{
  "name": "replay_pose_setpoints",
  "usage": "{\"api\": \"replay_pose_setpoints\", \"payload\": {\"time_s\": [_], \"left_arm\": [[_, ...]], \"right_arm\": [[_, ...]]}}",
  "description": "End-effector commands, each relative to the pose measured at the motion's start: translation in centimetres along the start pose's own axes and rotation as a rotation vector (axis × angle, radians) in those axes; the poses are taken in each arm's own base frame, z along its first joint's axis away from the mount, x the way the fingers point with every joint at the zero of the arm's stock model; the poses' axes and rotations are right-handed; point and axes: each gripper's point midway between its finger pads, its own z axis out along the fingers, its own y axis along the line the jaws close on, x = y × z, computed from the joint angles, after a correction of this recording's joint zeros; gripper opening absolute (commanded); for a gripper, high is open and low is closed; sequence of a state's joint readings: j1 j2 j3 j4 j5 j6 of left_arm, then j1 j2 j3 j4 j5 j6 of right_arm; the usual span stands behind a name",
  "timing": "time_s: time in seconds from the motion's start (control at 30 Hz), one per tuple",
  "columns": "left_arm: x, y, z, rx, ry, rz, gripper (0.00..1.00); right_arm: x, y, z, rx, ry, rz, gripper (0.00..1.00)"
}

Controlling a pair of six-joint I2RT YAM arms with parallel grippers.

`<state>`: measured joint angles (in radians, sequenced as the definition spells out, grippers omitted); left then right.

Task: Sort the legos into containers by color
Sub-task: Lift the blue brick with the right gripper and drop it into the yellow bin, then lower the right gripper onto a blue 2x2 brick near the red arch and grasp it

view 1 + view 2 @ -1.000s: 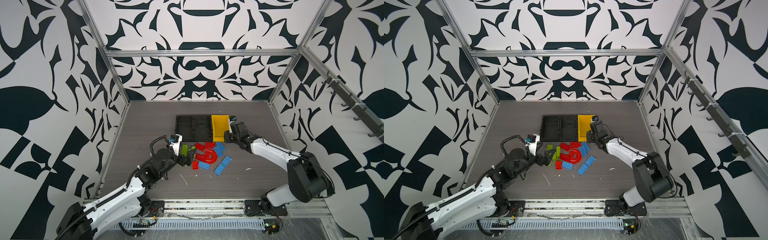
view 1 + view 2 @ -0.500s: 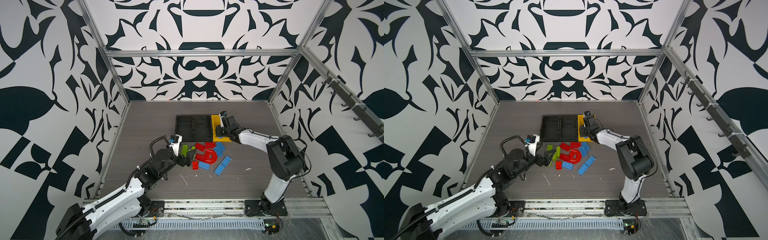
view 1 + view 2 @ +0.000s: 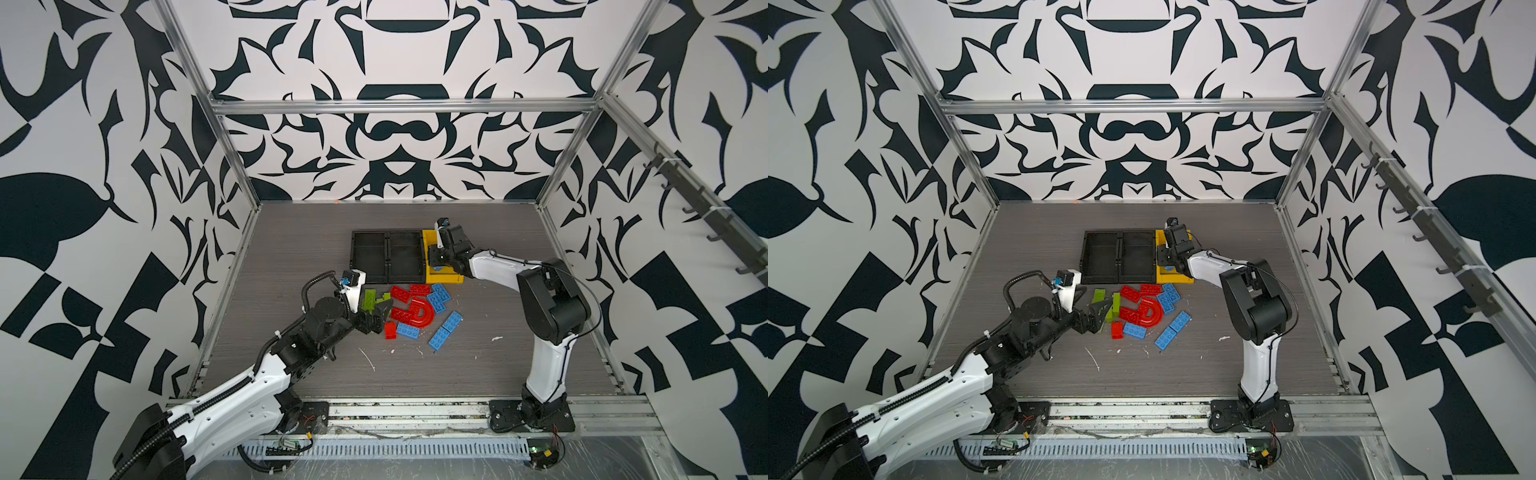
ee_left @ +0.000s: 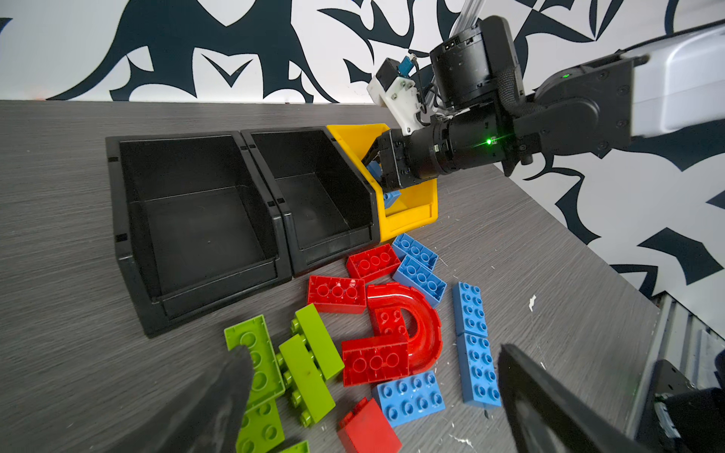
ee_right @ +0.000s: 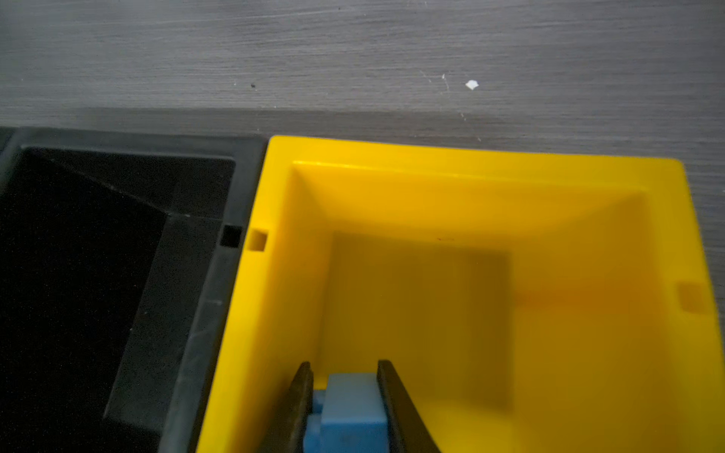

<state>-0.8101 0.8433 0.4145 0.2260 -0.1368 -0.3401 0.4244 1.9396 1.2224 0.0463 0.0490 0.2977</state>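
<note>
On the left of the desk [image 3: 291, 249], your left gripper [image 3: 376, 319] hovers, jaws spread wide, over the loose green, red and blue legos [image 3: 419, 318]. Behind them sit two black bins [image 3: 370, 257]. Rightmost, the jaws of your right gripper [image 5: 344, 366] pinch a blue brick [image 5: 353, 412] inside the yellow bin [image 5: 470, 155].

The left arm stretches low from the near left corner toward the middle, forearm almost level. The left gripper [image 3: 376, 318] has its jaws spread wide. The right arm rises from its base, bends sharply at a high elbow and reaches toward the far middle. The right gripper [image 5: 343, 370] tips downward, its jaws narrow against both sides of a blue brick [image 5: 353, 412].
</note>
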Motion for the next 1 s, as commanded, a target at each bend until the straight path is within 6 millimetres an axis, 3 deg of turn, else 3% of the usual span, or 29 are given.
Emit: {"api": "replay_pose_setpoints", "payload": {"time_s": [0.0, 0.1, 0.23, 0.3, 0.43, 0.6, 0.77, 0.97], "left_arm": [[-0.2, -0.3, -0.2, 0.016, -0.012, -0.004, 1.0], [-0.4, -0.4, -0.3, 0.02, -0.018, -0.006, 1.0], [-0.4, -0.4, -0.5, 0.02, -0.022, -0.01, 1.0], [-0.4, -0.4, -0.5, 0.021, -0.022, -0.012, 1.0], [-0.6, -0.6, -0.6, 0.033, -0.025, -0.018, 1.0], [-0.5, -0.6, -0.7, 0.031, -0.028, -0.02, 1.0], [-0.5, -0.6, -0.6, 0.032, -0.026, -0.021, 1.0], [-0.4, -0.5, -0.6, 0.029, -0.024, -0.02, 1.0]], "right_arm": [[-3.7, 0.3, -2.0, 0.007, -0.09, -0.002, 0.45], [-4.3, 0.3, -3.3, 0.014, -0.102, -0.016, 0.52], [-3.9, 0.2, -6.3, 0.005, -0.109, -0.026, 0.53], [-2.7, 0.7, -7.8, -0.045, -0.109, -0.022, 0.53], [2.5, 1.9, -10.0, -0.075, -0.044, -0.06, 0.55], [8.1, 2.2, -11.3, -0.034, 0.018, -0.114, 0.51], [11.2, 2.4, -11.5, -0.002, 0.076, -0.16, 0.44], [12.9, -0.7, -12.3, 0.135, 0.075, -0.118, 0.47]]}}
